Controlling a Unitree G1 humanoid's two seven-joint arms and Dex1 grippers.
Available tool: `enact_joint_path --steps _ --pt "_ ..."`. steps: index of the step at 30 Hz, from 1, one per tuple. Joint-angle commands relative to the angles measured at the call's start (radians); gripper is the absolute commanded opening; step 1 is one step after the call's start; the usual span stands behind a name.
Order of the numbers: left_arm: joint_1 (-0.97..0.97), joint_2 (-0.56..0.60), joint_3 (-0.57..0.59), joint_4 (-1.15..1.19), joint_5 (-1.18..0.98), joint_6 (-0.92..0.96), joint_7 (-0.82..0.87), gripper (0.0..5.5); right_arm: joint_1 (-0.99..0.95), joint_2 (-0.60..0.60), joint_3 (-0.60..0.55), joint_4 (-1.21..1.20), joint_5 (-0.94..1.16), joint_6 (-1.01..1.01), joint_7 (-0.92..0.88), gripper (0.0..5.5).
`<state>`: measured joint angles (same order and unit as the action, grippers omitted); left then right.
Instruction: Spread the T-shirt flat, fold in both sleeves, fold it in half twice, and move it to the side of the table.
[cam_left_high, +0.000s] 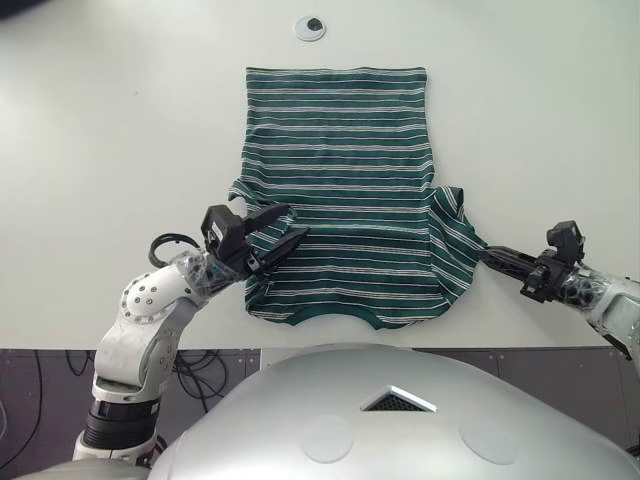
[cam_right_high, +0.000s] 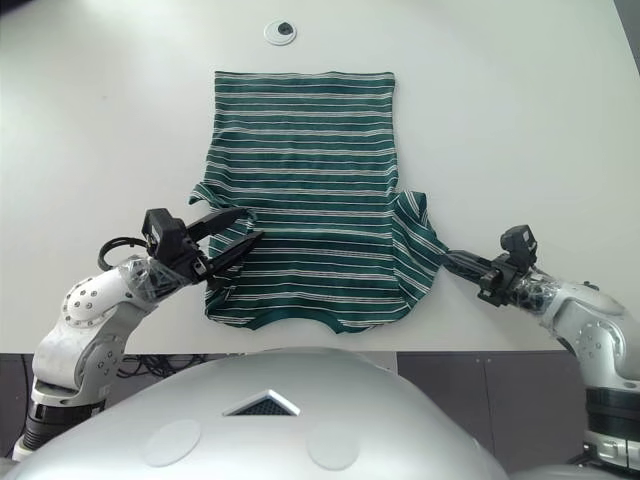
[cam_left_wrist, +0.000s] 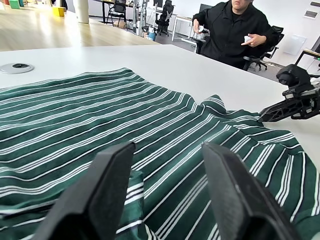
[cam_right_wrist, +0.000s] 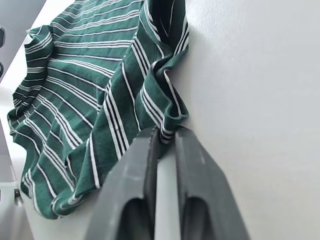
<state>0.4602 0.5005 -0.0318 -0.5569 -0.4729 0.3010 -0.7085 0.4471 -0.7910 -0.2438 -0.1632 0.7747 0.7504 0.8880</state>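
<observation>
T-shirt (cam_left_high: 340, 170) lay mid-table (cam_left_high: 120, 150), long axis near to far; the right gripper (cam_left_high: 488, 256) pinched the right sleeve (cam_left_high: 458, 225) tip, fabric lying left of it, while the left gripper (cam_left_high: 293, 222) hung partly open over the shirt's near-left part.

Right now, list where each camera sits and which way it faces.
Left and right eye: on the head, looking forward and down at the T-shirt on the table; both arms show.
Left wrist: low over the T-shirt's near left side, looking across it past the open left gripper.
Right wrist: behind the right gripper, shut on the right sleeve.
Shared: left wrist also catches the right gripper.
</observation>
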Motion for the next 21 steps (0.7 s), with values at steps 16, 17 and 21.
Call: enact_joint_path --steps 16,17,21 --pt "0.143 0.248 0.198 0.492 0.395 -0.950 -0.221 2.45 -0.140 0.133 0.080 -0.311 0.150 0.136 -0.144 0.02" --pt "0.147 0.254 0.200 0.496 0.391 -0.958 -0.219 2.45 -0.165 0.142 0.110 -0.312 0.136 0.139 -0.151 0.02" --pt "0.159 0.308 0.207 0.558 0.455 -1.063 -0.216 2.45 -0.233 0.175 0.188 -0.309 0.121 0.159 -0.185 0.02"
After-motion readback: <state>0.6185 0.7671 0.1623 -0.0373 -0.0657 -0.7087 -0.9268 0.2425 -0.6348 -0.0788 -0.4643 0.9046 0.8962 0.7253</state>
